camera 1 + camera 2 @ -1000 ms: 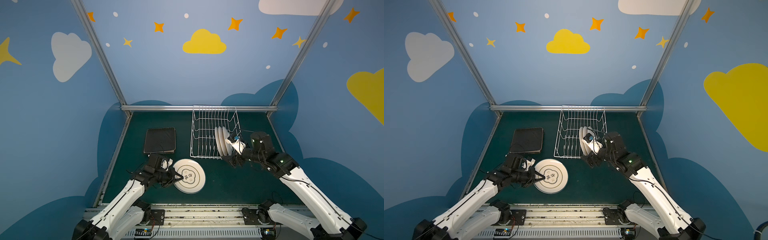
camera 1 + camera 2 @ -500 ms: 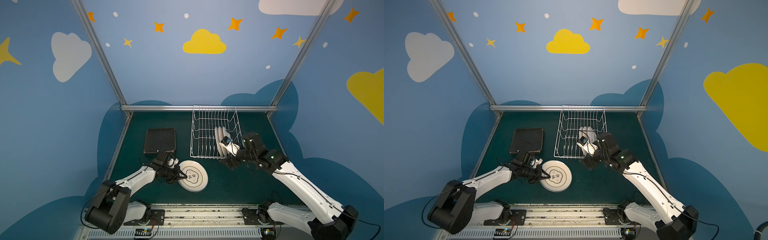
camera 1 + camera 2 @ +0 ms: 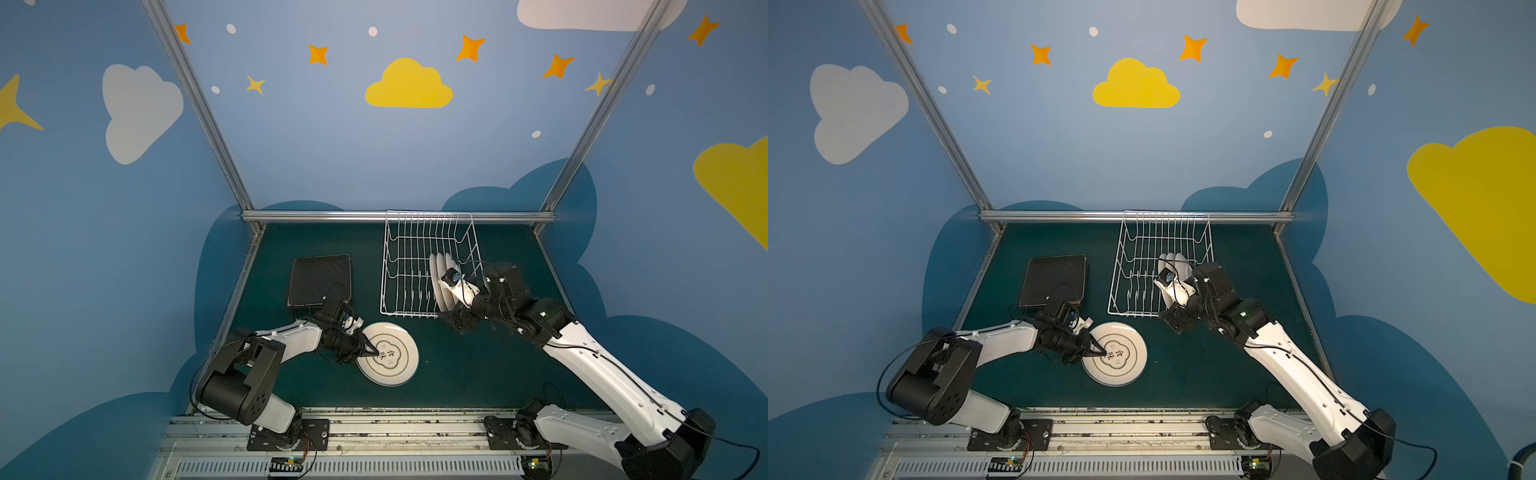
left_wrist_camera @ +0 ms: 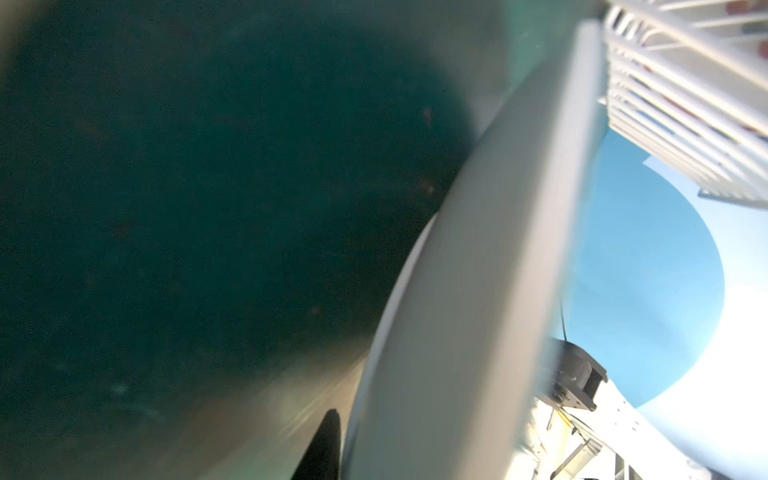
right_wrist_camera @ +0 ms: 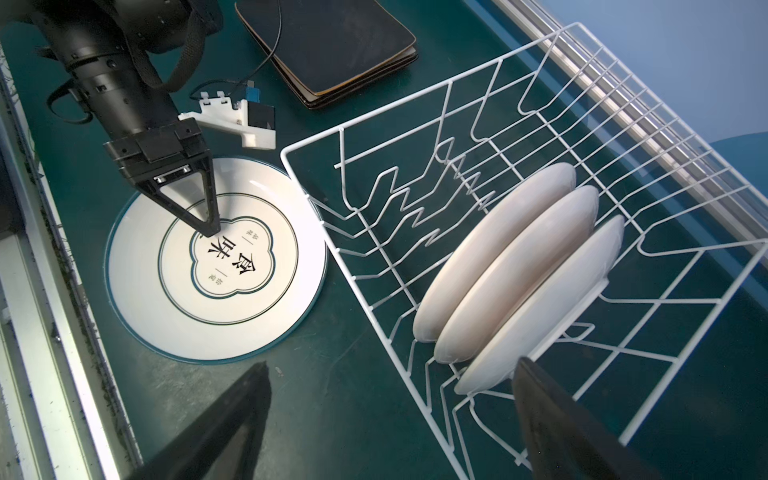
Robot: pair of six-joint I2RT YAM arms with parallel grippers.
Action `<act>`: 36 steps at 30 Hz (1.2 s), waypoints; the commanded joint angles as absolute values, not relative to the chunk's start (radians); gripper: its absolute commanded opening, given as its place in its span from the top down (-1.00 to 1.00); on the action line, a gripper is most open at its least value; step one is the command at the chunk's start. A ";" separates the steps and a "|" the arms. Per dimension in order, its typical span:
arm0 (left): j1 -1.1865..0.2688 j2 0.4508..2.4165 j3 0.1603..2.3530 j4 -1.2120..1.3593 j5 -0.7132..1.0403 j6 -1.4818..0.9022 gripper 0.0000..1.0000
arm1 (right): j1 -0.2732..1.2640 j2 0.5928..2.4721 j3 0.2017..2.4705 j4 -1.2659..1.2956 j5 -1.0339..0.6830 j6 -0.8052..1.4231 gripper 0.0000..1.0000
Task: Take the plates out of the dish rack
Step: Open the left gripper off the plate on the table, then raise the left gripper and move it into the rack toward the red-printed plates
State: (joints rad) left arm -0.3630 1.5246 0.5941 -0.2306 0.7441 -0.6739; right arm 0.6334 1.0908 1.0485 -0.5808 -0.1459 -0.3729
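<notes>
A white wire dish rack (image 3: 407,316) (image 3: 1133,314) (image 5: 308,195) stands at the back of the green mat. Three round white plates (image 3: 442,282) (image 3: 1173,266) (image 5: 507,266) stand upright in its near right part. Another round plate (image 3: 399,365) (image 3: 1121,365) (image 5: 232,299) (image 4: 478,291) with printed characters is held just above the mat. My left gripper (image 3: 374,354) (image 3: 1100,353) (image 5: 210,228) straddles its left rim, one fingertip (image 5: 208,224) on its face and one finger (image 4: 324,449) under the rim. My right gripper (image 3: 455,322) (image 3: 1177,320) (image 5: 390,415) is wide open at the rack's near right corner, beside the nearest upright plate.
A stack of black-backed square plates (image 3: 320,278) (image 3: 1054,278) (image 5: 332,41) lies face down left of the rack. A metal rail (image 3: 374,215) runs behind the rack. A rail (image 3: 237,299) lines the mat's left edge. Both arm bases sit along the front.
My left arm has brought the round plate down towards the mat and a little to the right. My right gripper has shifted slightly towards the rack's near corner, still wide open.
</notes>
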 commanded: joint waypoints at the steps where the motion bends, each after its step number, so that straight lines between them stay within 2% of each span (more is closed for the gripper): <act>1: -0.366 1.547 0.630 -0.270 0.752 -0.634 0.17 | 0.640 1.086 1.052 -0.548 -0.129 -0.357 -0.81; 6: -0.366 1.561 0.638 -0.301 0.725 -0.629 -0.32 | 0.640 1.094 1.057 -0.542 -0.118 -0.347 -0.81; 16: -0.365 1.520 0.638 -0.372 0.591 -0.638 -0.94 | 0.642 1.094 1.058 -0.525 -0.107 -0.344 -0.81; 26: -0.364 1.490 0.669 -0.418 0.467 -0.669 -0.99 | 0.644 1.098 1.064 -0.535 -0.093 -0.342 -0.81; 36: -0.362 1.370 0.689 -0.515 0.305 -0.702 -0.99 | 0.643 1.106 1.072 -0.521 -0.083 -0.345 -0.81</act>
State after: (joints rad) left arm -0.3683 1.4059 0.6811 -0.4435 0.4034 -0.6891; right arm 0.6380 1.1046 1.0489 -0.5377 -0.0891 -0.3519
